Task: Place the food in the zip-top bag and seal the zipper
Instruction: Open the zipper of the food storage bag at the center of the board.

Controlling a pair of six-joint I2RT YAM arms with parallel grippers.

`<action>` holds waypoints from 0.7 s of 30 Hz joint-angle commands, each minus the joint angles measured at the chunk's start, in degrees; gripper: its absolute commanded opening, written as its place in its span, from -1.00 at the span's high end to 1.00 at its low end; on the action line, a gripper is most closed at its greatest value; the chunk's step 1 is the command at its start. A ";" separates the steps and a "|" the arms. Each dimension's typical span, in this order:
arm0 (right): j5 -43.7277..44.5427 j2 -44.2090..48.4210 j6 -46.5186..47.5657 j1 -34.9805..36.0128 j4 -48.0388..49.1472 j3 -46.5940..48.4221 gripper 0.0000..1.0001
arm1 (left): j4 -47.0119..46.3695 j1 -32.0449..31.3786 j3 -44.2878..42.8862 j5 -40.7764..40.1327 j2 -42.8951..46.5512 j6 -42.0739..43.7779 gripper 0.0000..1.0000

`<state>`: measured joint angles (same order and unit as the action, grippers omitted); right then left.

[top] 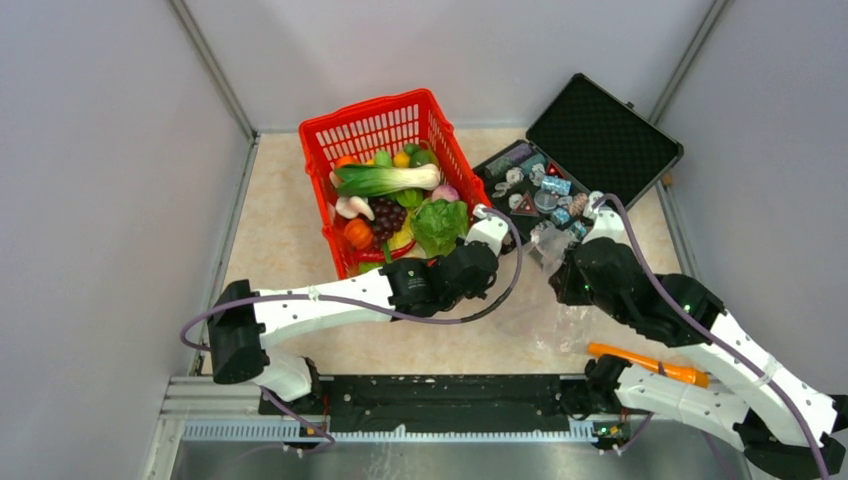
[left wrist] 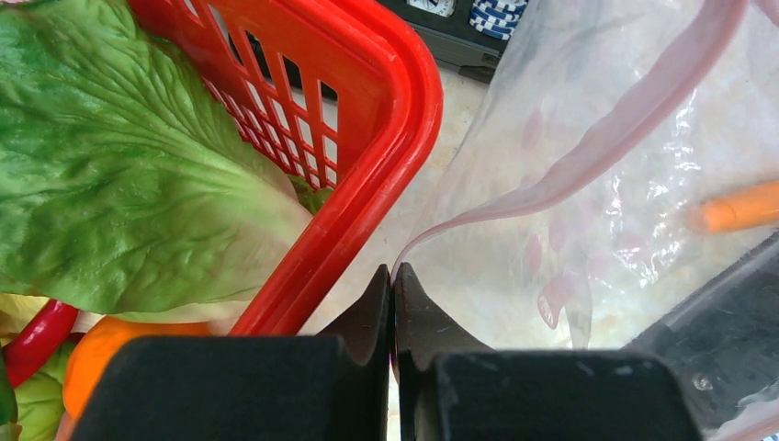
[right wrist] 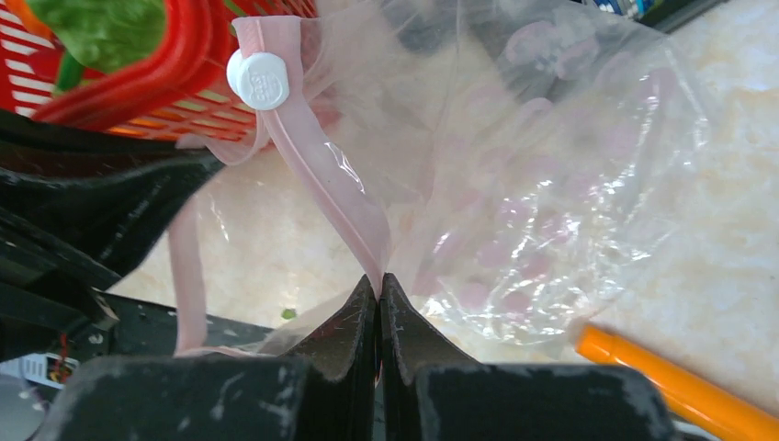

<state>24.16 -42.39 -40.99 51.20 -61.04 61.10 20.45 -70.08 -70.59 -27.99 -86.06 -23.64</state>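
Two closed grips hold the zipper (right wrist: 321,165), left gripper (left wrist: 393,276) and right gripper (right wrist: 379,280); lettuce (left wrist: 119,165) in the red basket (left wrist: 395,110) lies just beside the left.

No words, brand names or numbers can be read in any view; the white slider (right wrist: 258,80) on the pink zipper (right wrist: 340,202) carries small raised marks, too faint to make out. In the black case (top: 610,125), a small red triangular piece (top: 526,206) resembles a warning sign; its face is too small to read.
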 commanded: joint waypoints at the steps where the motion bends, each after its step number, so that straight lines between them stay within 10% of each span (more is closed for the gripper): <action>1: 0.29 2.77 1.28 -0.19 -4.55 3.06 1.00 | -0.44 0.12 -0.31 -0.28 0.72 0.24 1.00; 10: -0.35 -0.97 -0.70 -0.22 6.19 -1.78 1.00 | -6.00 0.34 -0.31 13.93 2.40 3.39 0.03; 21: 1.64 -5.20 -0.36 -0.22 8.25 -1.97 1.00 | -4.83 0.56 -0.95 18.92 7.75 5.77 -0.52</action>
<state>24.16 -47.16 -41.17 51.20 -55.75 58.89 17.65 -69.73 -70.59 -12.86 -83.68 -19.59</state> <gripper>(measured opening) 0.005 0.715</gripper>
